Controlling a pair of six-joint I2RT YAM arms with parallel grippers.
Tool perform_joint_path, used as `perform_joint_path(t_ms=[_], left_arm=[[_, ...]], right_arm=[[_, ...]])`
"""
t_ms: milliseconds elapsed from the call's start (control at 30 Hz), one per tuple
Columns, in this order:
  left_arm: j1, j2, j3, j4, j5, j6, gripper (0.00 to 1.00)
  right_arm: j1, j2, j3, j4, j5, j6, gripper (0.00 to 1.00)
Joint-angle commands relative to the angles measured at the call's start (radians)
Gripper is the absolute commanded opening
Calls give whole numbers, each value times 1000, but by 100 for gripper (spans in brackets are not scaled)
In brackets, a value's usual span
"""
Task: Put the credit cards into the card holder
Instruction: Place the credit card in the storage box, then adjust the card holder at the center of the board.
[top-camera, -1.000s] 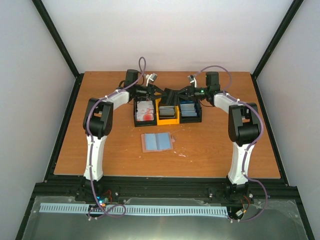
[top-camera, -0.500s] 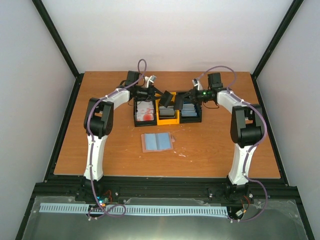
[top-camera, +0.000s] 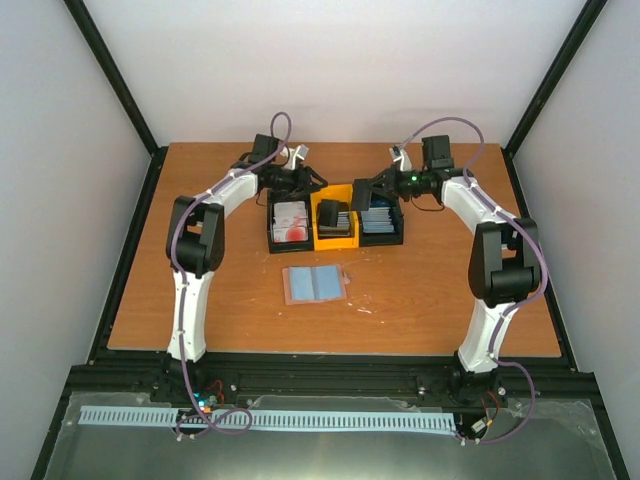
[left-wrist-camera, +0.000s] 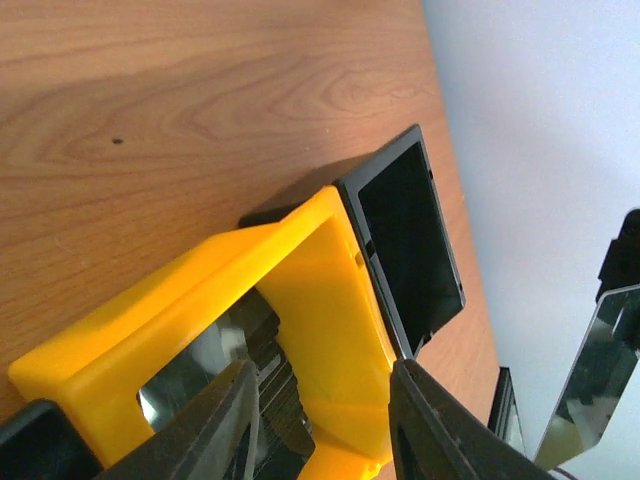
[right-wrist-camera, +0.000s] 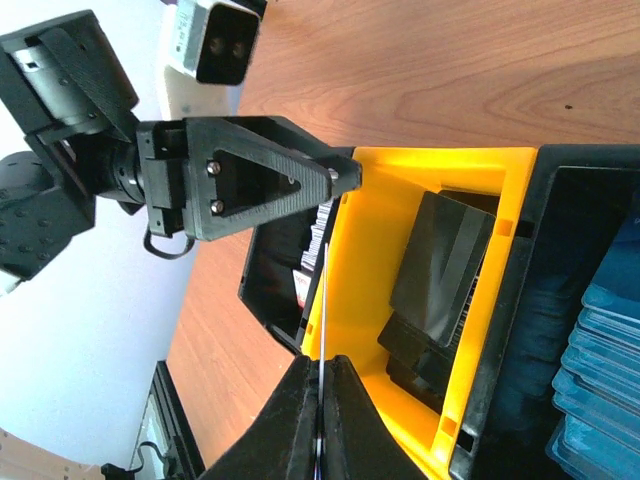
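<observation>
The card holder (top-camera: 315, 284), a blue open wallet, lies flat in front of three bins. The left black bin (top-camera: 276, 240) holds white-and-red cards (top-camera: 290, 222). The yellow bin (top-camera: 336, 241) holds dark cards (top-camera: 331, 214), the top one tilted (right-wrist-camera: 440, 265). The right black bin (top-camera: 399, 236) holds blue cards (top-camera: 377, 219). My right gripper (right-wrist-camera: 322, 362) is shut on a thin card (right-wrist-camera: 323, 300), seen edge-on above the yellow bin's right wall. It also shows in the top view (top-camera: 362, 190). My left gripper (left-wrist-camera: 325, 405) is open and empty, hovering at the yellow bin's back edge. It sits behind the bins in the top view (top-camera: 308, 182).
The bins stand at the back middle of the wooden table (top-camera: 200, 290). The left gripper (right-wrist-camera: 250, 185) hangs close to the right gripper's card. Black frame rails (top-camera: 330, 352) edge the table.
A dark card that stood up between the two grippers now lies tilted in the yellow bin. Both grippers have drawn slightly apart, the right one still holding a card.
</observation>
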Motion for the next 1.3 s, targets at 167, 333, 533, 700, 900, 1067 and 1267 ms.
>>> perform_joint_path(t_ms=[167,333,533,700,900,1067,1267], left_arm=[[3,-149,93,-171,-230,112,47],[3,-318,-23,-153,-297,148,61],[3,-651,-438,-24,-403,189,74],[3,-902,-699,57,-558,172,97],[18,-1048,-828,8,-713,116,100],[54,-1121,-903,14,-705,58,92],[54,-1167,-995,36,-609,-72,90]], right_arm=[[17,-82,-1,-25,13,7,3],[68,-122,-60,49,26,91,3],[125,-226,-181,55,101,93,3],[168,-309,-305,92,93,86,3],[214,-313,-380,84,106,63,3],[222,-276,-390,43,71,55,3],[225,-274,-385,-43,144,13,3]])
